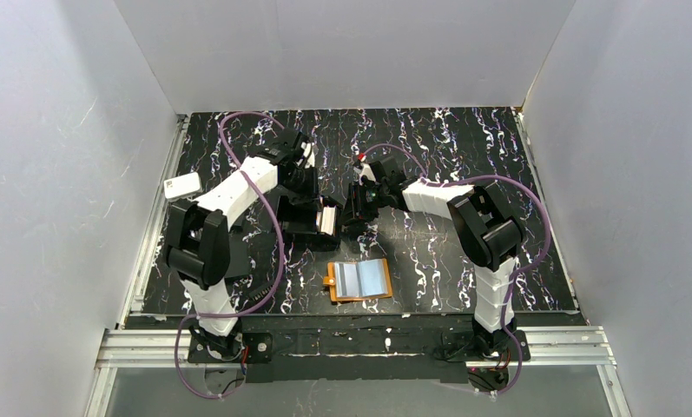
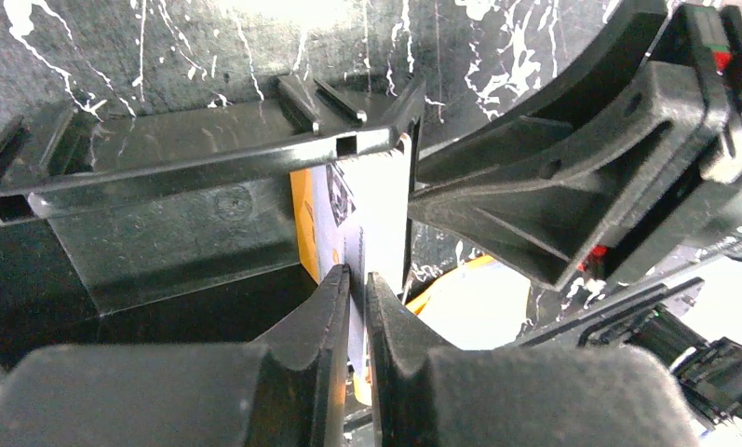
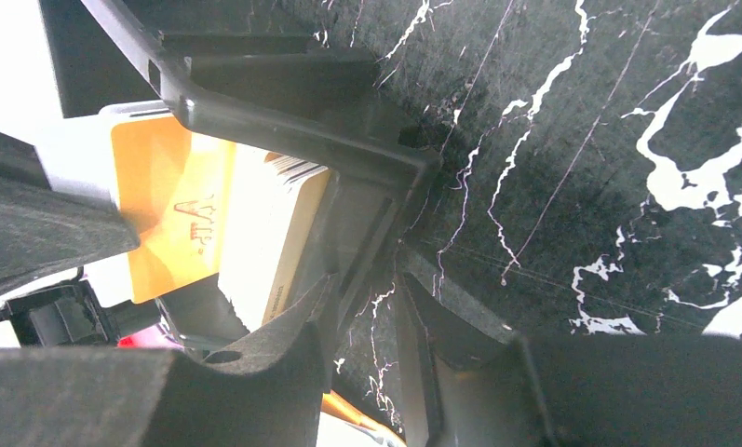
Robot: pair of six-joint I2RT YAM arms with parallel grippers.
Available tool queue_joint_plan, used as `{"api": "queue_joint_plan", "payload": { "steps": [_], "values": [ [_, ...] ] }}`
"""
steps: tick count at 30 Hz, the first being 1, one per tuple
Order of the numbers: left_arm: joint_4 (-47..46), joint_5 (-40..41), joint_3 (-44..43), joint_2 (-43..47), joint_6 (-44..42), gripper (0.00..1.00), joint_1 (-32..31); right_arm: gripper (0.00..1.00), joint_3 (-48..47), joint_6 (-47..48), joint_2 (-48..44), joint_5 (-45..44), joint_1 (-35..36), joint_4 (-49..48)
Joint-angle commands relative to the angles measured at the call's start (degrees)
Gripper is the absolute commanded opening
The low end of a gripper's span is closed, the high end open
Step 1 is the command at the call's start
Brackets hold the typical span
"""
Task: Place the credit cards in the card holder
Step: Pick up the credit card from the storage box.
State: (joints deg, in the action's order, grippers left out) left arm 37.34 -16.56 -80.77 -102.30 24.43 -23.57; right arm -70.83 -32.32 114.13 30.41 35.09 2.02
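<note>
The credit cards (image 1: pixel 329 219) stand on edge as a stack at the right end of a black open tray (image 1: pixel 294 228). My left gripper (image 1: pixel 318 208) reaches into the tray; in the left wrist view it (image 2: pixel 357 284) is pinched on one pale card (image 2: pixel 371 205) of the stack. My right gripper (image 1: pixel 354 211) is at the tray's right end, open (image 3: pixel 371 317), both fingers outside the tray wall (image 3: pixel 283 126). An orange card (image 3: pixel 176 205) fronts the stack. The orange-tan card holder (image 1: pixel 359 280) lies open near the front edge.
A white rounded box (image 1: pixel 182 185) lies at the table's left edge. White walls close in the left, back and right. The card holder's orange edge (image 2: pixel 451 279) shows beyond the tray in the left wrist view.
</note>
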Motion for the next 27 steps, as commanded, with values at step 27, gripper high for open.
{"api": "queue_joint_plan", "payload": {
  "steps": [27],
  "values": [
    [4.9, 8.8, -5.1, -4.3, -1.9, 0.00, -3.8, 0.37, -2.8, 0.1, 1.4, 0.8, 1.0, -2.6]
  ]
}}
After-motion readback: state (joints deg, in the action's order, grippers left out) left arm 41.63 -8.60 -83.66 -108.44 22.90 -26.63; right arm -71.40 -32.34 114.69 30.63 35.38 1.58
